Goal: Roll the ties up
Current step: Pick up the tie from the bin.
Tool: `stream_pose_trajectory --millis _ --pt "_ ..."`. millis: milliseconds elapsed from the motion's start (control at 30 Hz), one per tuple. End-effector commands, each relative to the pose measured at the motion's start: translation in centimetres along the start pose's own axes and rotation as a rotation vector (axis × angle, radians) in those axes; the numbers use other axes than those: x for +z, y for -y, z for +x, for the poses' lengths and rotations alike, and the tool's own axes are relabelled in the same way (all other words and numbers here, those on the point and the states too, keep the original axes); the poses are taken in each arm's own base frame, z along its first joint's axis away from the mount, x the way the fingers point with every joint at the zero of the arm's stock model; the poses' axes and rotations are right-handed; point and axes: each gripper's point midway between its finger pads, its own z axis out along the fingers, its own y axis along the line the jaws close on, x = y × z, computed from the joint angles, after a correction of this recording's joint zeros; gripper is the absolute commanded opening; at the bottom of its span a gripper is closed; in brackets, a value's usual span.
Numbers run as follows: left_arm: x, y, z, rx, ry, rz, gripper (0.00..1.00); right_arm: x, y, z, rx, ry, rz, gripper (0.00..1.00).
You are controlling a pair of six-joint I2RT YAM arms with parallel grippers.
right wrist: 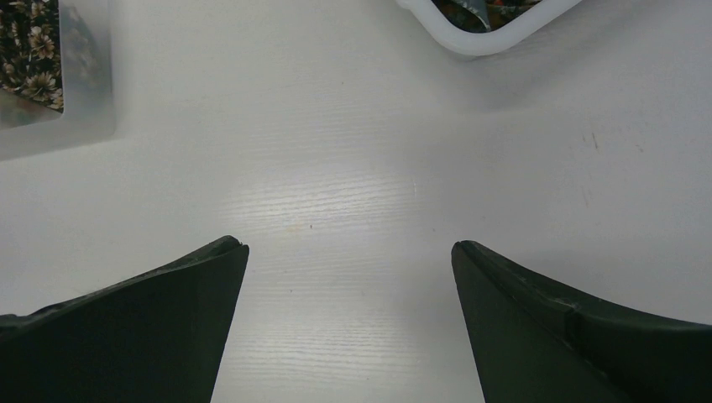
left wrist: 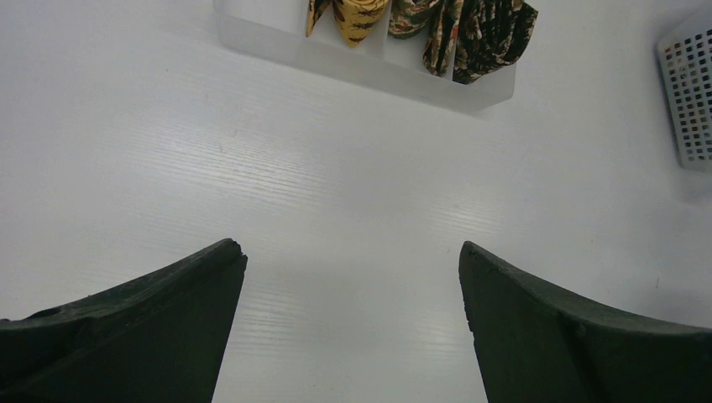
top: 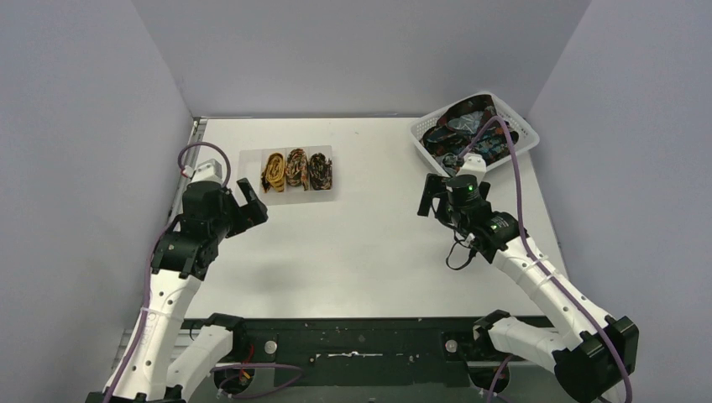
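Three rolled ties sit side by side in a clear tray [top: 250, 168]: a mustard one [top: 274, 170], a brown-red one [top: 296, 168] and a dark one [top: 320, 170]. They show at the top of the left wrist view [left wrist: 420, 21]. More unrolled ties [top: 460, 134] lie heaped in the white lattice basket [top: 527, 134] at the back right. My left gripper [top: 250, 201] is open and empty, just left of and nearer than the tray. My right gripper [top: 432, 200] is open and empty over bare table, nearer than the basket. Its view [right wrist: 348, 245] shows only table between the fingers.
The basket's corner shows in the left wrist view [left wrist: 688, 101] and its rim in the right wrist view [right wrist: 487, 38]. The tray's end with a floral tie shows in the right wrist view [right wrist: 34, 59]. Grey walls close in the table. Purple cables [top: 512, 159] run over the right arm.
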Motion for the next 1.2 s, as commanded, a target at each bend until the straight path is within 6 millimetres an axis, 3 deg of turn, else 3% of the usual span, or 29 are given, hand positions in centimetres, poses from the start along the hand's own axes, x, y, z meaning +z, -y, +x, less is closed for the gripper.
stream_pose_trajectory --millis 0,100,233,433,633,767,967,1167 --pt "-1.6 0.2 -1.9 -0.029 0.104 0.025 0.97 -0.2 1.2 -2.1 0.003 0.032 0.031 1.0" --pt "-1.5 0.1 -1.6 -0.031 0.101 0.024 0.97 0.4 2.3 -3.4 0.014 0.034 0.045 1.0" --pt "-1.1 -1.6 -1.4 -0.073 0.104 -0.076 0.97 1.4 3.8 -6.8 0.055 0.06 0.049 1.0" --pt "-0.8 -2.9 1.1 -0.124 0.052 -0.117 0.97 3.6 9.2 -12.2 0.216 0.082 0.129 0.98" --pt "-0.7 -2.6 3.1 -0.17 0.025 -0.06 0.97 8.1 13.9 -13.6 0.269 0.023 0.234 0.89" --pt "-0.5 -2.3 3.8 -0.184 0.026 -0.021 0.97 12.0 12.3 -14.8 0.218 -0.011 0.096 0.72" --pt "-0.4 -2.1 3.7 -0.158 0.026 -0.005 0.97 16.9 12.1 -15.2 0.173 -0.09 0.051 0.76" --pt "0.0 -1.7 4.0 -0.156 0.02 0.018 0.97 19.7 11.2 -14.3 0.157 -0.137 0.041 0.66"
